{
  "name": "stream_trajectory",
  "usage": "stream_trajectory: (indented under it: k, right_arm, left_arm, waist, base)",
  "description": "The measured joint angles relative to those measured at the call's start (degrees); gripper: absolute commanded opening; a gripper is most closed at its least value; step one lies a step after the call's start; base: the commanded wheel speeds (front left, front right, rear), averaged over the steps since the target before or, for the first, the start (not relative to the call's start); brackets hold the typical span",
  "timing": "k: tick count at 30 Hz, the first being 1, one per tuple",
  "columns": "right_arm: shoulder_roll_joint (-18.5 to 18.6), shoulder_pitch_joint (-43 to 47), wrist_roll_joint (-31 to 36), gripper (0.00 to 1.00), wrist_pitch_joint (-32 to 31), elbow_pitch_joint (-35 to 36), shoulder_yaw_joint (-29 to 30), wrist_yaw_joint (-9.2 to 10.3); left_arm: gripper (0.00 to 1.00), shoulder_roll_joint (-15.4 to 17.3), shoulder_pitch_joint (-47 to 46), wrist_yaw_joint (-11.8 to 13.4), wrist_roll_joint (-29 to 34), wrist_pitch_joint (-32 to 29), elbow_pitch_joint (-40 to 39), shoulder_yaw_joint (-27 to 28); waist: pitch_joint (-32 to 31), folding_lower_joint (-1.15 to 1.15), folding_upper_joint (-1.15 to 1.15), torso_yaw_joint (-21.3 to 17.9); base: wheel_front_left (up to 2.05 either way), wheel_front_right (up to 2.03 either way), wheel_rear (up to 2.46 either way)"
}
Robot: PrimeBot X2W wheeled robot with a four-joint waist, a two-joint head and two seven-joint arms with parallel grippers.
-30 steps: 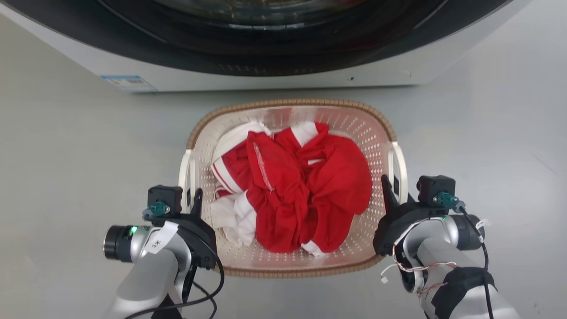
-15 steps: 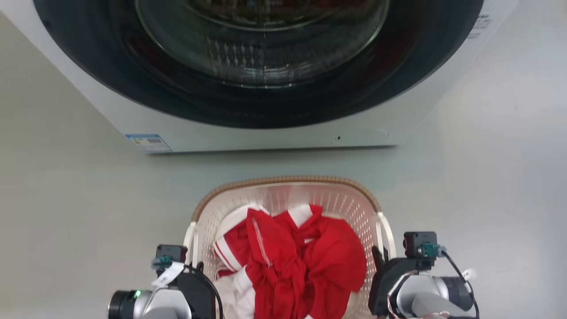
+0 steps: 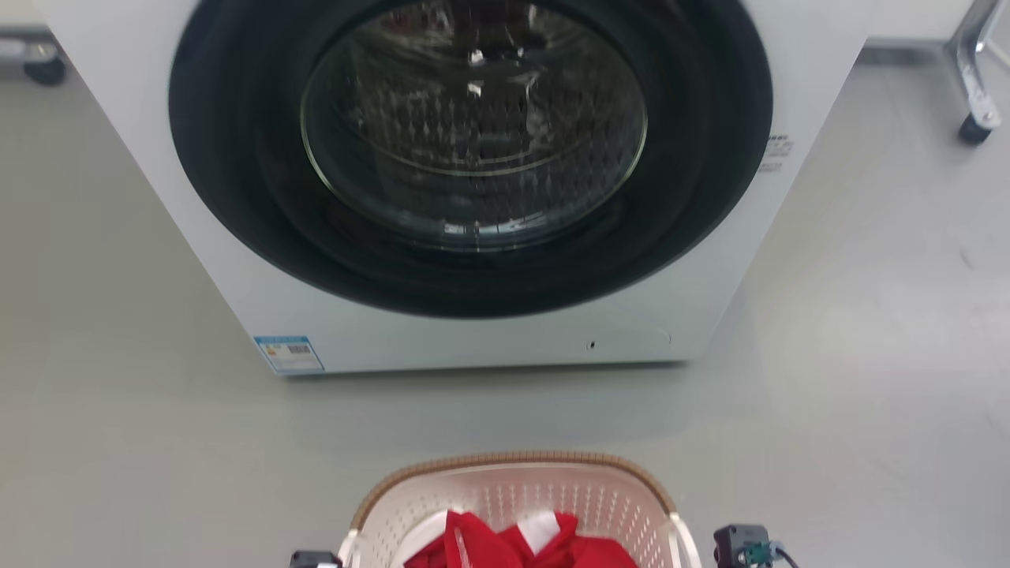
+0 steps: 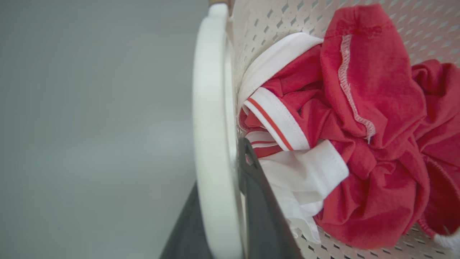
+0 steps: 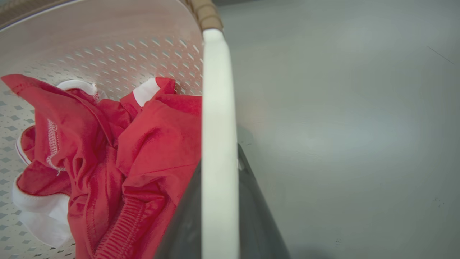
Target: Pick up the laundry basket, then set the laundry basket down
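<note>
On the white front-loading washing machine [image 3: 473,347] with the round dark glass door, one small blue and white label [image 3: 289,354] is sitting at the lower left corner of the front; its print is too small for reading; some grey lettering [image 3: 775,152] beside the door on the right is also not legible.

You are looking at one machine, one basket with two white side handles, and two dark castors, one [image 3: 43,71] at the top left and one [image 3: 974,130] at the top right of the head view; the machine and the castors are standing around on the grey floor [image 3: 118,442].

The cream-white perforated plastic laundry basket [image 3: 513,458] with the brown woven-look rim is showing at the bottom edge of the head view, in front of the machine and well apart from it; crumpled red and white clothes [image 3: 505,548] are lying inside it.

The head view is giving you the machine and its label; the wrist views are giving you the grips. In the left wrist view, your left gripper [image 4: 220,165] is pinching the left handle [image 4: 212,108], one dark finger on each side, the gap no wider than the handle; in the right wrist view, your right gripper [image 5: 219,158] is clamping the right handle [image 5: 217,90] in the same way. Whether the basket is resting on the floor or hanging above it, I cannot tell.
</note>
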State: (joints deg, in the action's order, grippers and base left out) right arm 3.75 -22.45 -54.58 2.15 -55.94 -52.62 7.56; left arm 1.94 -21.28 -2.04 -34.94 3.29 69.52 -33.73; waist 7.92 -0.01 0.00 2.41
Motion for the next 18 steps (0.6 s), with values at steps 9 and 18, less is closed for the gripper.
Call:
stream_trajectory:
  k: [9,18]
  right_arm:
    - [0.03,3.12,-3.20,0.00,-1.62,1.04,-2.99,0.34]
    - [0.18,3.12,-5.25,0.00,-1.88,1.02,-4.41,0.51]
  left_arm:
    - [0.00,0.52,3.55,0.02,-1.13,-1.77,-0.11,-1.23]
    - [0.00,0.69,3.83,0.49,-1.42,-2.30,-0.55,-2.14]
  waist:
    - [-6.45,0.00,0.00,-0.06]
    - [-8.49,0.01,0.00,-0.41]
  base:
    - [0.00,0.00,0.00]
    - [0.00,0.00,0.00]
